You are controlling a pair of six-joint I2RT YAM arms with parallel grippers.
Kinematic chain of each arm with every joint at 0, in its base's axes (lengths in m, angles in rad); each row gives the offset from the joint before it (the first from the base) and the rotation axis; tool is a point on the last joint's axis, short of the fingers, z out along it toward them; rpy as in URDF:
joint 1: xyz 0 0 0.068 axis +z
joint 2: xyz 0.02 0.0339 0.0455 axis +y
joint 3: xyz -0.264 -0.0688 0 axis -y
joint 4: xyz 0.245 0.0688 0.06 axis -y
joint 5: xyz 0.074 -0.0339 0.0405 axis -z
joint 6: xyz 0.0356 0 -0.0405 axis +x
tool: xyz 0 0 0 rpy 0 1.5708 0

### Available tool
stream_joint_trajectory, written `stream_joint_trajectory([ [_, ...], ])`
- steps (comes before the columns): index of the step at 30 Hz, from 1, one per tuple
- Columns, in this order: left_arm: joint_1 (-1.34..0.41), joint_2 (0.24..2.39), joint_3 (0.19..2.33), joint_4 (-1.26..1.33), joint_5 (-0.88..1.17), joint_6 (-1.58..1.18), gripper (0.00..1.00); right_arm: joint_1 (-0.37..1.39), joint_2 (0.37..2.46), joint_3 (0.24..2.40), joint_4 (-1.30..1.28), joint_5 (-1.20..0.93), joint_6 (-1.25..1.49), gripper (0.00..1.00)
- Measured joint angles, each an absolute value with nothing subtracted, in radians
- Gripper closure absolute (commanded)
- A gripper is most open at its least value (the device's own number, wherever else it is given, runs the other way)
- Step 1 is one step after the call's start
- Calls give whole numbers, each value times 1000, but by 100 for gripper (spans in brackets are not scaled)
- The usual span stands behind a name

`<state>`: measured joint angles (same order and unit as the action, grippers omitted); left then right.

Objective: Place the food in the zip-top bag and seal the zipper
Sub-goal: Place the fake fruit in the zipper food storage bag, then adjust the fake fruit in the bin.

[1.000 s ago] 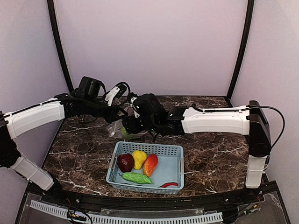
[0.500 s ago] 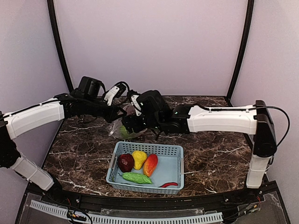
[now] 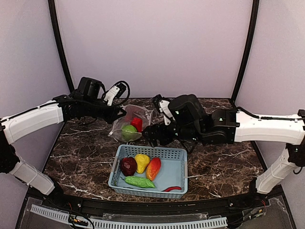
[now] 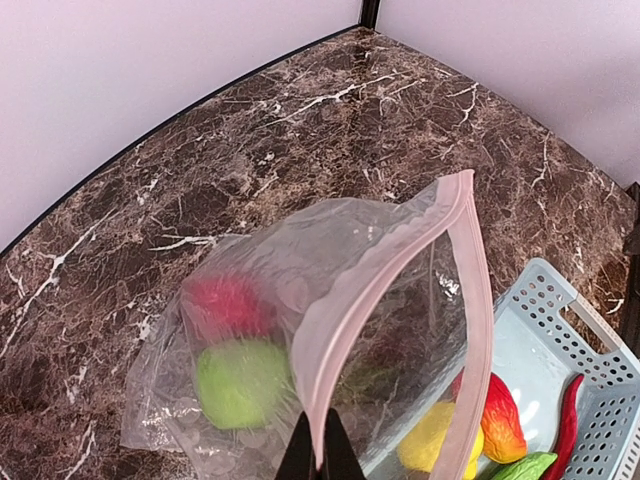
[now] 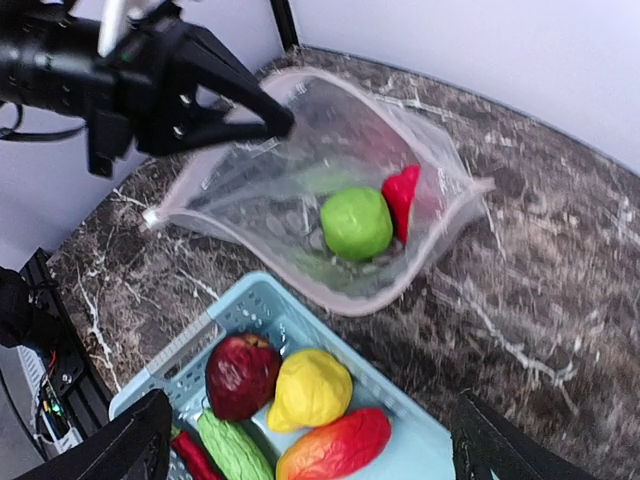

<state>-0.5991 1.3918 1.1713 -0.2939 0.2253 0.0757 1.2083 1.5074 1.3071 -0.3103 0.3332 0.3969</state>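
Pointing of the bag: the zip-top bag (image 3: 125,125) is sitting just behind the basket's (image 3: 184,168) left rear corner. Its long axis is slanting up and forward from the closed end on the table, and the mouth is gaping upward.
Left gripper: the left gripper (image 3: 123,113) is pinching the bag's raised mouth edge, behind the basket.
Right gripper: the right gripper (image 3: 153,136) is hovering over the basket's rear rim, jaws spread wide and holding nothing.
Food: 2 pieces are lying in the bag, a lime-green piece (image 3: 128,132) and a red piece (image 3: 137,123). 5 are lying in the basket: dark red (image 3: 128,165), yellow (image 3: 141,162), orange (image 3: 153,168), cucumber (image 3: 139,182) and chilli (image 3: 172,189).
Change: 1 second ago the right gripper was covering the bag; now it is standing clear, and the red piece is showing.
Views: the left wrist view is showing the fingertips closing on the zipper (image 4: 380,258). Only the right wrist view is showing the whole open mouth.
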Motion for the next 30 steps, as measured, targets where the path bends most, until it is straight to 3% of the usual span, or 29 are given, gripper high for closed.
stream_joint_trajectory([
  [13,-599,1392,1171,-294,223,76,99,1207,1554,1196,-518,278,840,14],
  [30,-599,1392,1171,-294,220,77,99,1207,1863,1352,-607,233,885,19],
])
